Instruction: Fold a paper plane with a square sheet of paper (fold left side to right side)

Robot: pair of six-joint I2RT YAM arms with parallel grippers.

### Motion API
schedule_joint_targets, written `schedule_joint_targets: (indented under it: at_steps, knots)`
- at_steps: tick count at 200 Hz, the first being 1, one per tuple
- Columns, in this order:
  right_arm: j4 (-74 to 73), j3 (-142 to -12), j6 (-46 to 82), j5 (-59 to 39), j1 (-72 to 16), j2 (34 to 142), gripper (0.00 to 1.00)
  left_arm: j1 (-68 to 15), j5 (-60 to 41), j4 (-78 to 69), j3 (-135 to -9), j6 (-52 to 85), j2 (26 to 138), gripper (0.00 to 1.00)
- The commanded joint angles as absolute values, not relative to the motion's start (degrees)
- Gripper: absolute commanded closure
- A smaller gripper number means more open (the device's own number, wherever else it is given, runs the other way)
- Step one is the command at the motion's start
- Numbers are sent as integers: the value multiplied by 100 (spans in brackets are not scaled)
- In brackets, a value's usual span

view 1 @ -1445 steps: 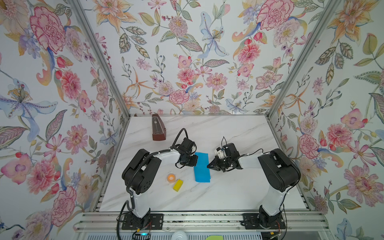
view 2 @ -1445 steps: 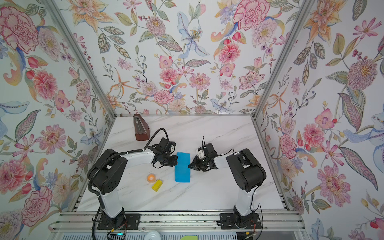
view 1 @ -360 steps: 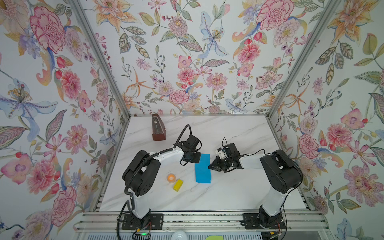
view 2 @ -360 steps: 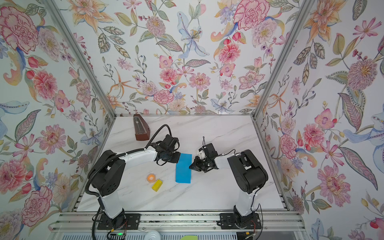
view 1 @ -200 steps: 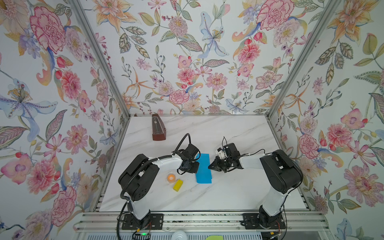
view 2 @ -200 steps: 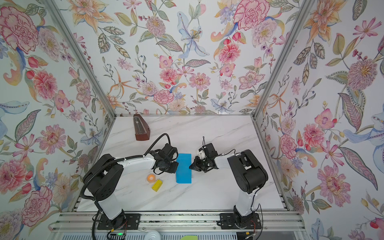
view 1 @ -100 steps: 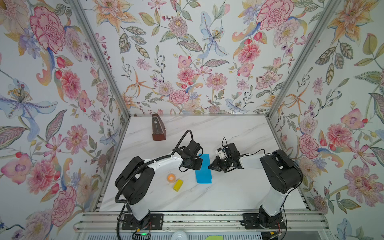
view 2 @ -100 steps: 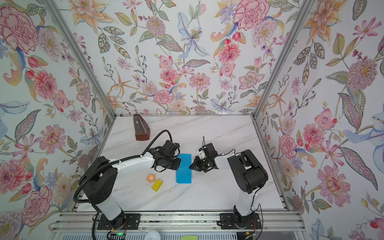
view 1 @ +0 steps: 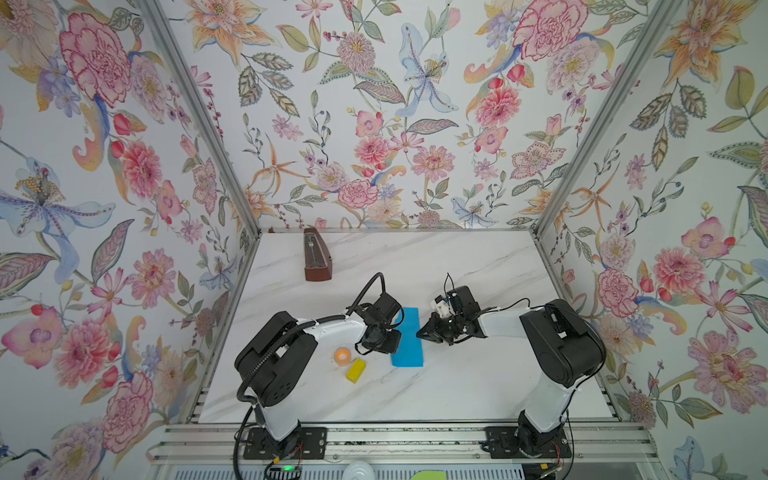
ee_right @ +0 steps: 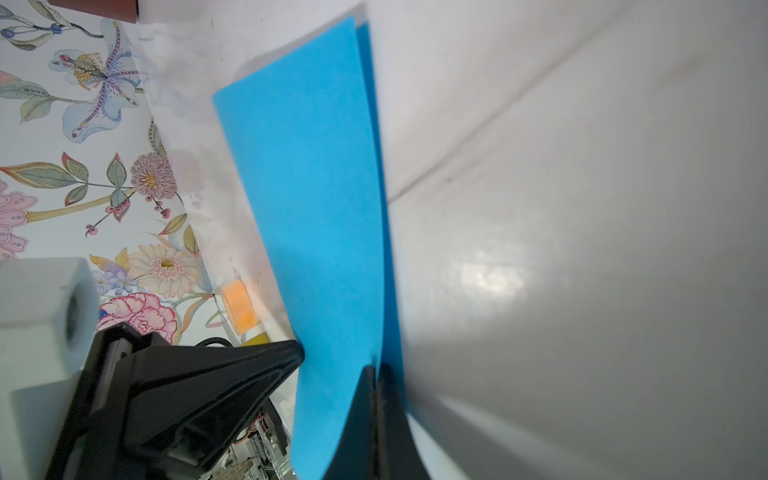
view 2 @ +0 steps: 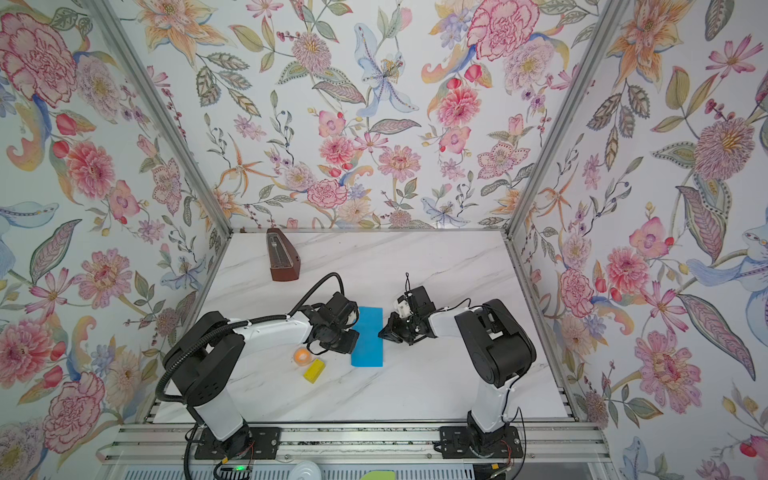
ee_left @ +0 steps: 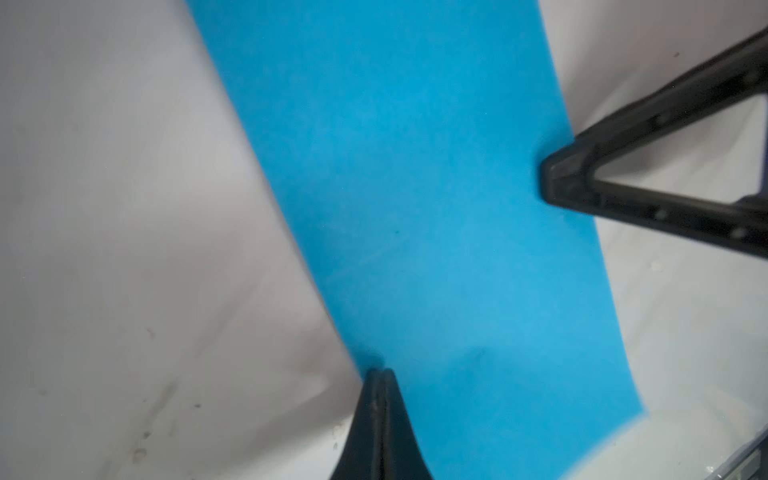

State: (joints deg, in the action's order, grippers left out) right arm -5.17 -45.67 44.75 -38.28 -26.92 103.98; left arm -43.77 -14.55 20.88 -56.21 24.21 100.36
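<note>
The square sheet of paper (view 1: 409, 332) (view 2: 368, 332) lies on the white table in both top views, folded in two into a narrow bright blue rectangle. No paper plane is in view. My left gripper (view 1: 394, 338) (view 2: 352, 337) (ee_left: 379, 372) is shut, its tip pressing on the paper's (ee_left: 436, 216) left folded edge. My right gripper (view 1: 419, 334) (view 2: 380, 333) (ee_right: 377, 368) is shut too, its tip resting on the right edge of the paper (ee_right: 316, 199), where two layers show. Each wrist view shows the opposite gripper's tip, the right gripper (ee_left: 550, 176) and the left gripper (ee_right: 297, 353).
A brown wooden metronome (view 1: 317, 259) (view 2: 282, 257) stands at the back left. An orange round piece (view 1: 342, 355) (view 2: 301, 355) and a small yellow block (view 1: 356, 370) (view 2: 313, 370) lie just left of the paper, by my left arm. Flowered walls close in three sides.
My left gripper has slid along the paper's left edge, away and then back towards the front. The right gripper and the paper have stayed put.
</note>
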Motion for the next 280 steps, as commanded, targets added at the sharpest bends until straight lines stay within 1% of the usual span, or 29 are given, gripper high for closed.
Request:
schedule_joint_targets:
  at_steps: [1, 29, 52, 96, 125, 199, 234, 258, 280]
  knots:
    - [105, -4449, 4381, -3345, -2654, 10556, 100, -4287, -1181, 2526, -5297, 2200, 10008, 100]
    - [67, -4406, 4433, -3322, -2654, 10547, 100, -4124, -1052, 2653, -5150, 2111, 9835, 100]
    - [6, -4400, 4523, -3318, -2685, 10528, 100, -4095, -999, 2707, -5331, 2126, 9602, 100]
    - [-96, -4361, 4641, -3270, -2714, 10480, 100, -4203, -1651, 2233, -5780, 2477, 9511, 100]
    - [-89, -4369, 4635, -3287, -2716, 10503, 100, -4422, -1746, 2224, -6011, 2505, 9774, 100]
    - [-45, -4375, 4575, -3287, -2681, 10546, 100, -4482, -1872, 2307, -5250, 2341, 9800, 100]
    - [-53, -4394, 4557, -3290, -2663, 10569, 100, -4477, -1463, 2676, -5019, 2192, 9739, 100]
    - [-56, -4401, 4563, -3296, -2665, 10581, 100, -4456, -1090, 2984, -5057, 2121, 9631, 100]
    - [-57, -4417, 4563, -3305, -2663, 10591, 100, -4456, -1040, 3041, -5232, 2131, 9504, 100]
